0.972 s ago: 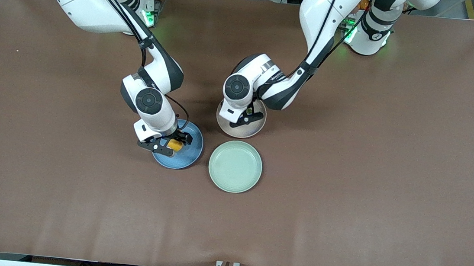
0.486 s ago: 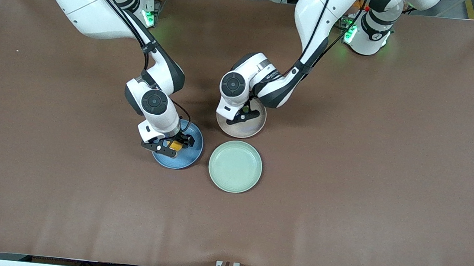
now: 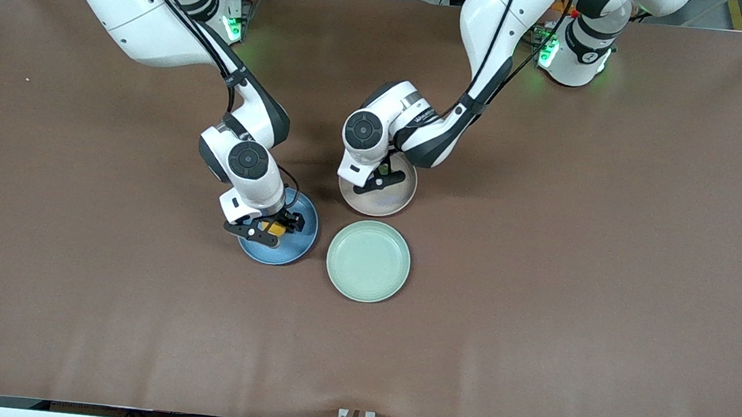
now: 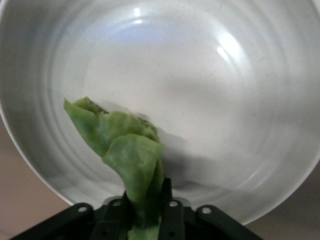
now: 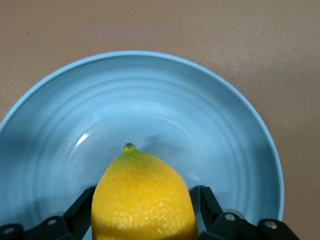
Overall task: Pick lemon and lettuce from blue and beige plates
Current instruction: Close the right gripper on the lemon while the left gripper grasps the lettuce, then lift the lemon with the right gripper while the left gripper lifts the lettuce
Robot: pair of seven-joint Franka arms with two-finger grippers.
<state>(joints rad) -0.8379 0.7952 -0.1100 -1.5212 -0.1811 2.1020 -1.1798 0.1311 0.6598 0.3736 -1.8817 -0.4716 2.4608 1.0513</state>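
My right gripper (image 3: 270, 227) is closing on the yellow lemon (image 3: 274, 228) on the blue plate (image 3: 296, 242). In the right wrist view the lemon (image 5: 144, 200) fills the gap between my fingers over the blue plate (image 5: 210, 125). My left gripper (image 3: 382, 173) is shut on the green lettuce leaf (image 3: 384, 168) over the beige plate (image 3: 385, 203). In the left wrist view the lettuce (image 4: 127, 155) is between my fingertips on the beige plate (image 4: 210, 100).
An empty pale mint-green plate (image 3: 368, 261) sits nearer to the front camera than the beige plate, beside the blue plate. The brown table (image 3: 577, 256) stretches bare toward both ends.
Both grippers have come down slightly, the right one closing on the lemon on the blue plate and the left one on the lettuce on the beige plate.
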